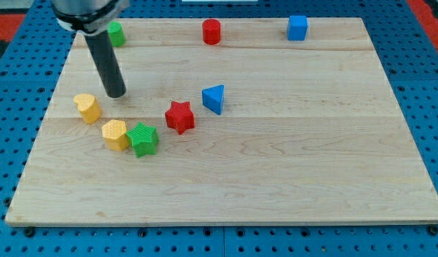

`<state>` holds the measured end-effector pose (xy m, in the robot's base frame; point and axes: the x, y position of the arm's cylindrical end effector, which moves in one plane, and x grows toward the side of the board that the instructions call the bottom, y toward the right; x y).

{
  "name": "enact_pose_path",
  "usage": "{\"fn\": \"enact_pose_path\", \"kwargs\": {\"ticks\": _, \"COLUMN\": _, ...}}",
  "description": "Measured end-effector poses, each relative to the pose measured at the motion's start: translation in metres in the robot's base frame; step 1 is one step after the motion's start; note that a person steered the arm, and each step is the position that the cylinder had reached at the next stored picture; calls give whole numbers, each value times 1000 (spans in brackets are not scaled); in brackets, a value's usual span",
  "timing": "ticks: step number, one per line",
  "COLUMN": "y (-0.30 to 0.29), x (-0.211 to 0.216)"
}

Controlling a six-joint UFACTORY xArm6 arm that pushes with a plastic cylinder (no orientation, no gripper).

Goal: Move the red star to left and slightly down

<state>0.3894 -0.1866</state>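
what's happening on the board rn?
My tip rests on the wooden board, near the yellow heart-shaped block and well to the view's left of the red star block, not touching either. The star sits untouched beside the blue triangular block, with the green star block to its lower left.

The arm enters from the view's top left, only its grey end housing showing. From it a straight dark rod slants down toward the view's right, and my tip [117,93] rests on the tabletop [290,164].
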Motion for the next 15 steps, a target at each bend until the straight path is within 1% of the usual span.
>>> {"fn": "enact_pose_path", "kwargs": {"ticks": 1, "y": -8, "x": 22}}
{"fn": "enact_pose_path", "kwargs": {"ticks": 2, "y": 13, "x": 68}}
{"fn": "enact_pose_path", "kwargs": {"ticks": 3, "y": 108, "x": 105}}
{"fn": "enact_pose_path", "kwargs": {"ticks": 4, "y": 166, "x": 112}}
{"fn": "enact_pose_path", "kwargs": {"ticks": 5, "y": 150, "x": 74}}
{"fn": "enact_pose_path", "kwargs": {"ticks": 6, "y": 85, "x": 27}}
{"fn": "enact_pose_path", "kwargs": {"ticks": 7, "y": 30, "x": 12}}
{"fn": "enact_pose_path", "kwargs": {"ticks": 8, "y": 75, "x": 10}}
{"fn": "enact_pose_path", "kwargs": {"ticks": 9, "y": 69, "x": -34}}
{"fn": "enact_pose_path", "kwargs": {"ticks": 10, "y": 23, "x": -44}}
{"fn": "enact_pose_path", "kwargs": {"ticks": 11, "y": 2, "x": -29}}
{"fn": "enact_pose_path", "kwargs": {"ticks": 13, "y": 1, "x": -46}}
{"fn": "enact_pose_path", "kwargs": {"ticks": 15, "y": -2, "x": -49}}
